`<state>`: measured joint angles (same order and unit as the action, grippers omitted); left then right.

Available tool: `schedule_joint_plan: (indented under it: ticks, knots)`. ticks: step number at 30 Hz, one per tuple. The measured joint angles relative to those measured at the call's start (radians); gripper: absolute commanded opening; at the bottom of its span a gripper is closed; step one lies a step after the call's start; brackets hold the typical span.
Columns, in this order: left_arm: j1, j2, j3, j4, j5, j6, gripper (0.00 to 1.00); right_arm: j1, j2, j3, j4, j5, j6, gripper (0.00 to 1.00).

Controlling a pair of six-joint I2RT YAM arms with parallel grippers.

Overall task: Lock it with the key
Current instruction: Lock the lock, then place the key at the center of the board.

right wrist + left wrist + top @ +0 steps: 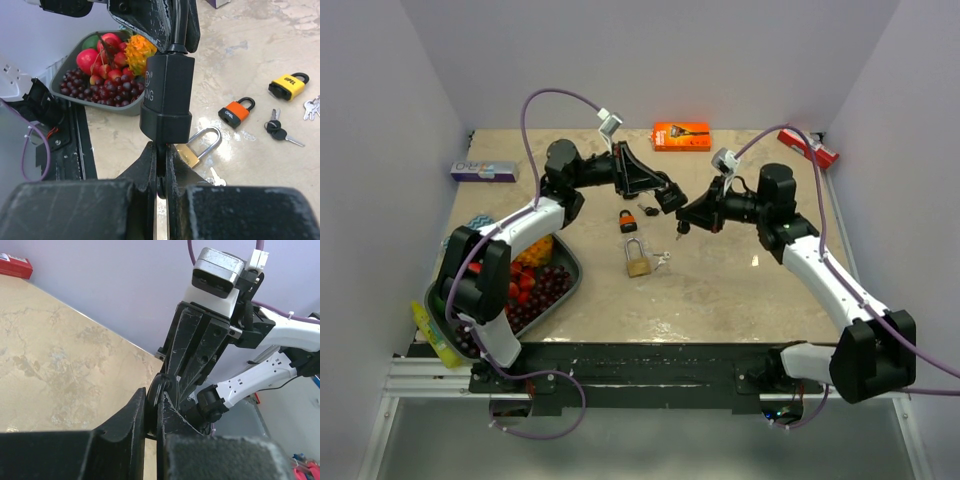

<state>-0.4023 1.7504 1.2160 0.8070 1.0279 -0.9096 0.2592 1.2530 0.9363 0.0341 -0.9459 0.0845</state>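
My left gripper (152, 412) is clamped on the top of the black lock (167, 97), which hangs just below it. My right gripper (161, 167), directly under the lock, pinches the key (160, 149).

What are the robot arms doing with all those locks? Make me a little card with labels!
left end effector: shut on the black padlock, gripping its shackle and holding it in the air
right end effector: shut on the key, which sits at the padlock's underside
lying on the table: orange padlock, yellow padlock, brass padlock, black keys
tray: grey, full of cherries and other fruit, beside the left arm
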Motion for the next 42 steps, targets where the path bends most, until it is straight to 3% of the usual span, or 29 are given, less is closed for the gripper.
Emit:
schedule_joint_plan:
  ticks: [4, 7, 10, 14, 18, 20, 25, 27, 31, 42]
  knots:
    - [0.000, -0.004, 0.000, -0.001, 0.008, -0.006, 0.00, 0.003, 0.024, 0.014, -0.011, -0.040, -0.010, 0.00]
    - [0.003, -0.004, 0.000, -0.001, 0.022, -0.006, 0.00, 0.001, 0.088, 0.078, -0.111, -0.110, -0.106, 0.00]
    - [0.011, 0.002, 0.005, 0.001, 0.043, -0.005, 0.00, -0.005, 0.184, 0.205, -0.329, -0.187, -0.322, 0.00]
    - [0.016, 0.017, 0.010, -0.003, 0.083, 0.005, 0.00, -0.019, 0.380, 0.389, -0.715, -0.341, -0.743, 0.00]
    - [0.015, 0.034, 0.011, -0.036, 0.104, -0.005, 0.00, -0.038, 0.469, 0.405, -0.941, -0.461, -0.942, 0.00]
    - [0.014, 0.033, 0.011, -0.052, 0.105, -0.008, 0.00, -0.040, 0.452, 0.390, -0.924, -0.465, -0.905, 0.00]
    - [0.014, -0.008, 0.010, -0.076, 0.054, -0.003, 0.00, -0.040, 0.171, 0.191, -0.462, -0.270, -0.457, 0.00]
    - [0.014, -0.041, 0.010, -0.073, 0.030, -0.003, 0.00, -0.029, 0.096, 0.159, -0.359, -0.202, -0.330, 0.00]
    - [0.016, -0.077, 0.012, -0.076, 0.006, 0.012, 0.00, -0.013, 0.099, 0.166, -0.318, -0.177, -0.293, 0.00]
    - [0.017, 0.052, 0.100, -0.150, 0.050, 0.013, 0.00, -0.021, 0.153, 0.114, -0.314, -0.156, -0.351, 0.00]
